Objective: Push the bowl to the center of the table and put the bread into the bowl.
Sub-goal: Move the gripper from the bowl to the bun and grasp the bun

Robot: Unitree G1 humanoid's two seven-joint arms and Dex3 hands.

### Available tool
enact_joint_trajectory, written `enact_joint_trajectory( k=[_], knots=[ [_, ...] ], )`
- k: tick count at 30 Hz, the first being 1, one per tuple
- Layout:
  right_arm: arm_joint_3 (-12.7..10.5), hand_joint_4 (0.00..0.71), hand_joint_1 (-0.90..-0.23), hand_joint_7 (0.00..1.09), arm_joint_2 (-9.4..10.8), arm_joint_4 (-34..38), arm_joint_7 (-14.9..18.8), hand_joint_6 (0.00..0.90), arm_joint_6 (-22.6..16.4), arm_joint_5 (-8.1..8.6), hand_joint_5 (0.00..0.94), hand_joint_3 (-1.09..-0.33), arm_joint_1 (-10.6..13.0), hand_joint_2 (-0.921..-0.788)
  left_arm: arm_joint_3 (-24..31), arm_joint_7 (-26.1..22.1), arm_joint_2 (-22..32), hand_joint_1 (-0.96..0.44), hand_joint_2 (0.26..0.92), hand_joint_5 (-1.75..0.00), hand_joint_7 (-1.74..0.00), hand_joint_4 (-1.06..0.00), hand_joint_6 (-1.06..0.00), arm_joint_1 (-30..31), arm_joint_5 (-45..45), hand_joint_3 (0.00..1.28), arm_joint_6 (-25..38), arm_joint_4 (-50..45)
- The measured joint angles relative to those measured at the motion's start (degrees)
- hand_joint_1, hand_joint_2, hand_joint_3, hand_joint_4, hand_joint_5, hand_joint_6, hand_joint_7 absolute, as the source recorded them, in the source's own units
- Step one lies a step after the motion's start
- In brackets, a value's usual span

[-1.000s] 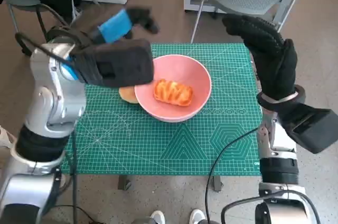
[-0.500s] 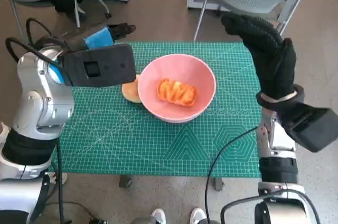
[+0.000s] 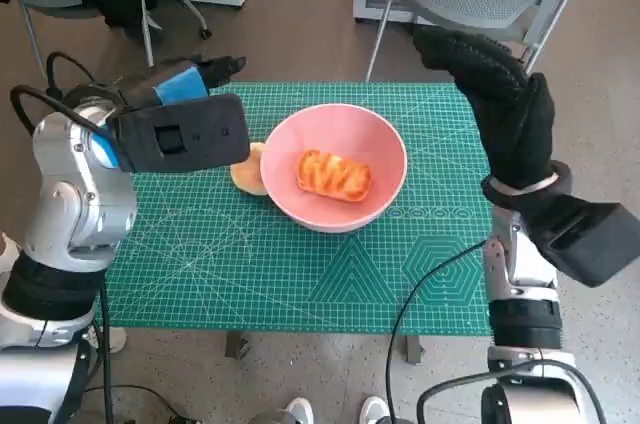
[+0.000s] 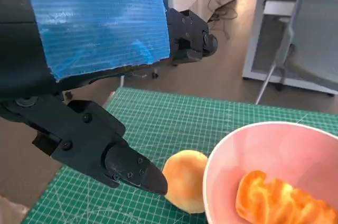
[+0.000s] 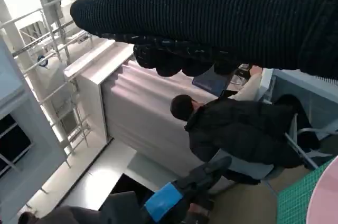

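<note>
The round pink bowl (image 3: 335,166) sat near the centre of the green gridded cutting mat (image 3: 300,274), with the glazed orange-brown bread roll (image 3: 333,175) lying inside it and a pale round bun (image 3: 247,170) on the mat touching the bowl's left rim. The blue-taped black left hand (image 3: 190,81) hovered over the mat's far left corner — fingers (image 4: 132,168) spread apart, holding nothing. The black-gloved right hand (image 3: 490,84) was raised above the mat's far right edge, empty, fingers extended — their spread could not be judged.
</note>
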Motion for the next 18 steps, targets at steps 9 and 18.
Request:
enact_joint_trajectory(
  k=[9,18],
  knots=[
    [-0.06,0.152,-0.701,0.51,-0.38,-0.25,0.51,-0.001,0.21,0.12,0.002,-0.809,0.26,-0.921,-2.13,2.20,-1.28,-0.42,0.695,0.00,0.00,0.00,-0.14,0.00,0.15,0.00,-2.33,8.09],
    [-0.19,0.152,-0.701,0.51,-0.68,-0.32,0.55,-0.001,0.73,0.31,0.002,-0.808,0.29,-0.921,-4.93,4.82,-4.31,-0.44,0.697,0.00,0.00,0.00,-0.14,-2.09,0.50,0.00,-4.85,19.05]
  ],
)
